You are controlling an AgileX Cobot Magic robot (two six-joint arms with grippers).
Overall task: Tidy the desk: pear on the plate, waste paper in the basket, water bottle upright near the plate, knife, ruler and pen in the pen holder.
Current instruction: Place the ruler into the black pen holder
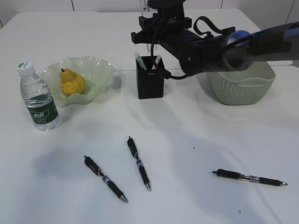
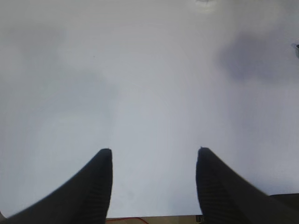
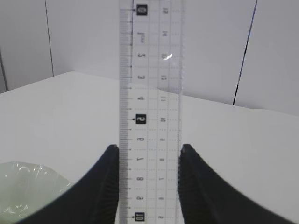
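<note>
Exterior view, near to far. Three pens lie on the desk (image 1: 196, 130) along the lower part of the frame: one at lower right (image 1: 250, 178), one at lower centre (image 1: 138, 163) and one just to its left (image 1: 105, 178), all apart from each other. At middle left the water bottle (image 1: 39, 97) stands upright just beside the plate (image 1: 100, 70), with the pear (image 1: 71, 82) inside the plate. At upper centre the pen holder (image 1: 150, 77) holds pens or markers. To its right, at the frame's right edge, stands the basket (image 1: 243, 84), partly hidden by the right arm, which reaches across it to above the pen holder.

Right wrist view: the right gripper (image 3: 147, 179) is clamped on the ruler (image 3: 149, 107), which stands upright between its fingers.

Left wrist view: the left gripper (image 2: 154, 179) hangs over bare desk, fingers spread and empty.
</note>
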